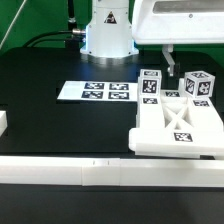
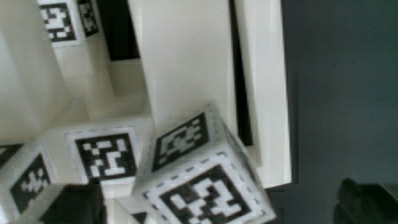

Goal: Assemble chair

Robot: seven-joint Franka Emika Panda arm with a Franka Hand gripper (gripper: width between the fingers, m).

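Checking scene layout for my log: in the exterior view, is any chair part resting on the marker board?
No; the marker board carries only its printed tags, while the chair parts sit apart toward the exterior view's right.

Bright, even overhead light, soft shadows; blurry, low-resolution wrist view, sharper exterior view.

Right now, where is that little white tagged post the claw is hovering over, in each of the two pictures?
Exterior view: the tagged post stands at the back of the chair assembly, on its right side as this view shows it, just beside the gripper.
Wrist view: probably the tagged block filling the foreground.
Shared landmark: the white chair slab.
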